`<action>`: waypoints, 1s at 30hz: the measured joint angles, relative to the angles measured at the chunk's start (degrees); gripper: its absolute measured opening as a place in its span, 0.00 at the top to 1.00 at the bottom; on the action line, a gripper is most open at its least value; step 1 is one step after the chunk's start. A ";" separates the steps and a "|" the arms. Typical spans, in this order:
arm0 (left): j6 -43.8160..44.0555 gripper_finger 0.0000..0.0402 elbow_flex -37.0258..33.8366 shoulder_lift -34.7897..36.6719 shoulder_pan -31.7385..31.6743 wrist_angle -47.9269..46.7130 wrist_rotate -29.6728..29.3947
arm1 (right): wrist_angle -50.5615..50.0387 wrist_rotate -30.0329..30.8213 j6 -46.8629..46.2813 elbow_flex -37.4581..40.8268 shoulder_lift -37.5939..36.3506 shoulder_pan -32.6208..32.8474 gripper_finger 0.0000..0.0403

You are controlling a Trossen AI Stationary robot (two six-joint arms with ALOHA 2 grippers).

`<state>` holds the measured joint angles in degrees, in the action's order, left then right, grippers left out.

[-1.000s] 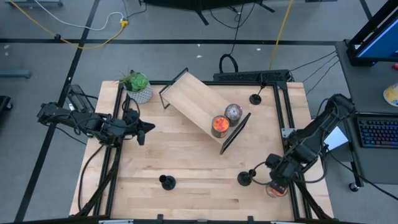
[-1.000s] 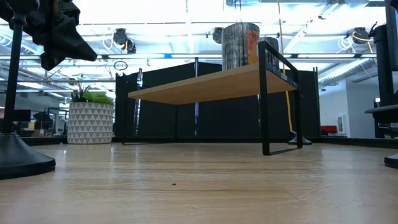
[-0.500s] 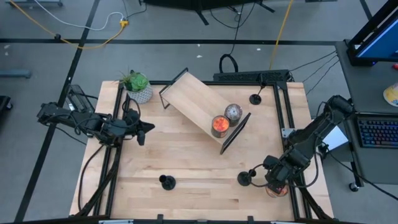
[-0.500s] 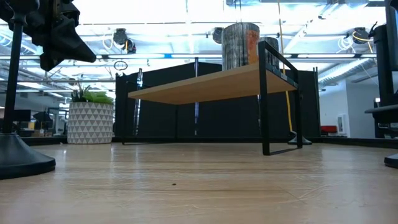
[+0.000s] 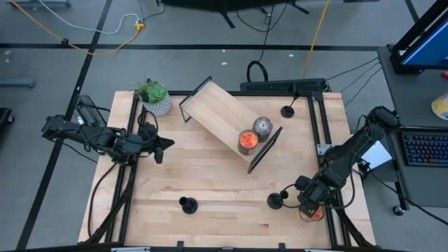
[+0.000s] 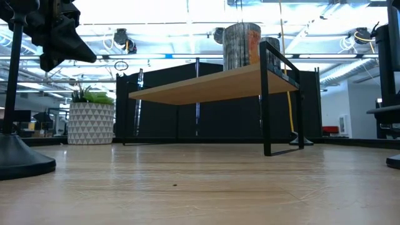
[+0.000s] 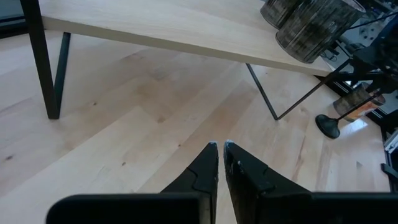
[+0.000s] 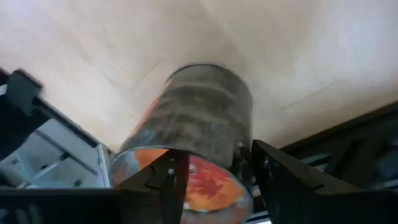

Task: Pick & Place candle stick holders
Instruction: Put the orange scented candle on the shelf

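Observation:
Three black candle stick holders stand on their round bases on the wooden table: one near the front, one front right, one at the far right. My right gripper hangs over the table's near right corner, pointing steeply down, closing on a glass candle jar with orange wax, just right of the front-right holder. My left gripper hovers shut at the table's left side, holding nothing. My right gripper has the candle jar between its two fingers, one finger on each side of the jar's wall near the top rim. The fingers come from above, slanting down. The jar stands upright on the table.
A tilted wooden shelf on black legs crosses the table's far middle with two candle jars on it. A potted plant stands at the far left. The black frame rail runs right beside the jar at my right gripper.
My right gripper has gone down over the candle jar at the near right corner. The jar and the candle stick holders stand where they were.

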<state>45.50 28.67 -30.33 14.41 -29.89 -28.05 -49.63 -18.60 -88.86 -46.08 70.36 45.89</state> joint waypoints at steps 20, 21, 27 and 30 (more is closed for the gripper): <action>-0.09 0.92 0.00 0.00 0.02 0.02 0.04 | -0.02 -0.02 -1.99 0.49 -0.32 -0.02 0.99; -0.09 0.92 0.02 0.02 0.02 0.02 0.06 | 0.02 0.16 -1.99 0.51 -0.55 -0.02 0.99; -0.13 0.92 0.00 -0.04 0.02 0.02 0.07 | 0.33 1.43 -3.60 0.74 -3.52 -0.02 1.00; 0.04 0.92 0.00 -0.04 0.02 0.04 0.07 | 1.34 1.29 -5.07 0.76 -5.57 -0.07 1.00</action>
<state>45.54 28.67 -30.37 14.44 -29.85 -27.98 -48.28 -17.31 -93.92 -45.32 64.79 45.82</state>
